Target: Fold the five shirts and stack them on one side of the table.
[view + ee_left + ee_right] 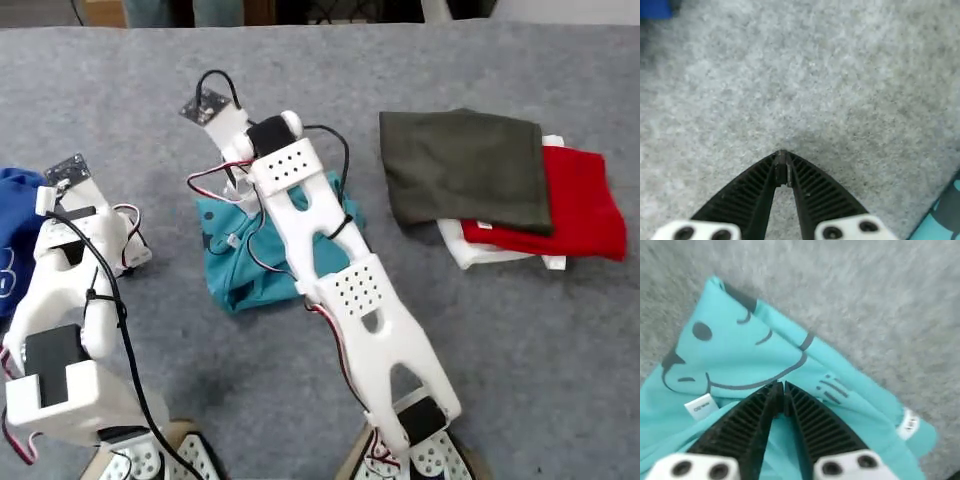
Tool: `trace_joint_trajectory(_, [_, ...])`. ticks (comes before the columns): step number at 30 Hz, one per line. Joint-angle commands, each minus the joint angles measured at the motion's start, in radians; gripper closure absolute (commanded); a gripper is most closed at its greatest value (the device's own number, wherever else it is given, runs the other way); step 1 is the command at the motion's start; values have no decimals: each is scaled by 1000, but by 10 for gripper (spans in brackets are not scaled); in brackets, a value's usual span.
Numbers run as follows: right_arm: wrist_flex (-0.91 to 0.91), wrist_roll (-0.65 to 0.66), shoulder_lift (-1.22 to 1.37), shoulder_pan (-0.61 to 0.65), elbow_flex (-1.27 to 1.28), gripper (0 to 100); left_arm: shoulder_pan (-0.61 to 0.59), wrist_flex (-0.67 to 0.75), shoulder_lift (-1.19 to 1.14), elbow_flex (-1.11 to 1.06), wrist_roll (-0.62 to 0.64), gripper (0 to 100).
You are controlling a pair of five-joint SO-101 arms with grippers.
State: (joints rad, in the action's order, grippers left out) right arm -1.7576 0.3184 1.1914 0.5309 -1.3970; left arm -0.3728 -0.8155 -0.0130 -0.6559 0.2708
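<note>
Right now you have three of the five done, by the look of it: the olive shirt (pixel 465 165) lies folded on top of the red shirt (pixel 585 210) and the white shirt (pixel 470 250) at the right of the high view. They overlap as a stack, so that side reads as the chosen pile. The teal shirt (pixel 235 275) sits at centre frame, bunched and only part folded, with its print and label facing up in the right wrist view. It looks like the one in hand, which would explain why your right arm stretches over it. Right gripper (pixel 780 390): jaws pressed together, tips down at the teal cloth near the printed face; you cannot tell whether a fold of fabric is nipped between them. The blue shirt (pixel 15 225) lies crumpled at the left edge of the high view, partly out of frame, beside the left arm. Left gripper (pixel 781 167): clenched, tips meeting, nothing in it, over bare grey table (pixel 500 380) between the blue and teal shirts. Blue shows in the upper left corner of its wrist view, teal in the lower right. Judgement: it's parked clear while the right one handles the teal.
</note>
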Motion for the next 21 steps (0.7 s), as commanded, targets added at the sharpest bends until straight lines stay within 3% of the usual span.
trace_joint_trajectory(1, [-11,-9,-64,-12,54,984,-4,18,31,-5,11,971])
trace_joint_trajectory(9, [-11,-11,-186,-58,251,984,-5,18,31,-7,6,971])
trace_joint_trajectory(21, [-9,-3,-584,-114,908,984,-7,18,31,-7,5,970])
